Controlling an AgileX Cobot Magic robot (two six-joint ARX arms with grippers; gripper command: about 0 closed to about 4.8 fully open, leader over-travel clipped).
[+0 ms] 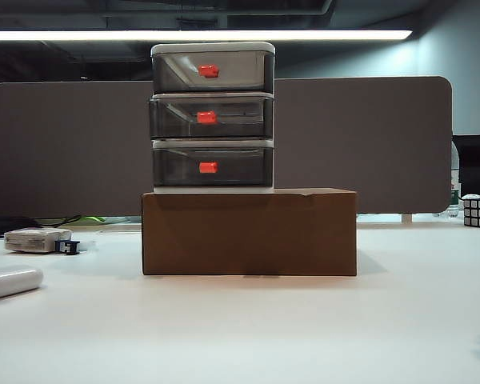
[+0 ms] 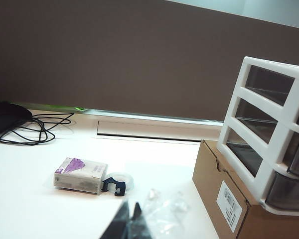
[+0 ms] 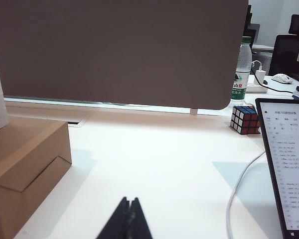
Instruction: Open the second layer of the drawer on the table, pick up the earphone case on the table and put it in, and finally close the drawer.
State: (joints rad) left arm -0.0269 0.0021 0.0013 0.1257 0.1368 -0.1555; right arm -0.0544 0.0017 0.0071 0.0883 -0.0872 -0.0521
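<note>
The white counter (image 1: 320, 336) fills the lower half of the exterior view. A brown cardboard box (image 1: 250, 232) rests on it at centre. At the left edge lies the earphone case (image 1: 12, 282), behind it a whitish block (image 1: 37, 239); a puzzle cube (image 1: 479, 212) sits far right.

Smoky translucent plastic drawer (image 1: 213, 117); matt brown cardboard box (image 1: 249, 232); glossy white earphone case (image 1: 11, 282).

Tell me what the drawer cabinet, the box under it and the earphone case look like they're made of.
Cabinet: likely plastic, with a matte white frame and smoky see-through drawers. Box: brown cardboard, going by its folded flap seams and dull surface. Earphone case: apparently glossy white plastic, smooth with rounded ends.
</note>
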